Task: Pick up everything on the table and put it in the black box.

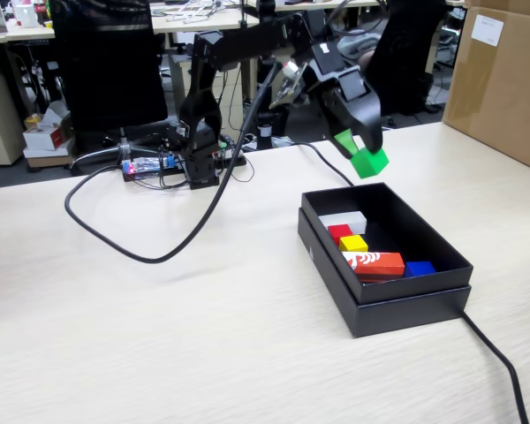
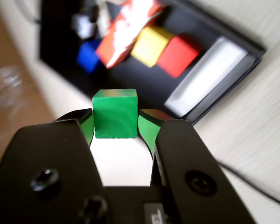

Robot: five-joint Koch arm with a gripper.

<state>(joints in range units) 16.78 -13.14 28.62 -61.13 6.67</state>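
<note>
Pincer (image 1: 364, 152) clamped on the green cube (image 1: 369, 162), held in the air above the far edge of the black box (image 1: 406, 305) in the fixed view. In the wrist view the gripper (image 2: 115, 122) has one jaw against each side of the green cube (image 2: 115, 114), both jaw inner faces tinted green, cube face square to the camera.

Black box sits on the table (image 1: 159, 336), open top, right of centre in the fixed view. Inside it: red cube (image 1: 339, 232) and yellow cube (image 1: 353, 243) touching, a white block (image 1: 344, 219) at the far end, a long red-orange block with white pattern (image 1: 374, 263) nearer the camera, a blue block (image 1: 419, 268) just beside it. The white marks on the long block read as a curly pattern, not legible as text. The wrist view shows the same contents blurred: yellow cube (image 2: 151, 45), red cube (image 2: 179, 54), white block (image 2: 207, 77), blue block (image 2: 88, 56), patterned block (image 2: 126, 28).

Black cable (image 1: 185, 225) loops across the table from the arm base (image 1: 201, 146); another cable (image 1: 503, 371) runs off from the box's near corner. Brown cardboard carton (image 1: 499, 79) at right, with a white label (image 1: 487, 29) too small to read. Office chair (image 1: 106, 62) and desks behind.
</note>
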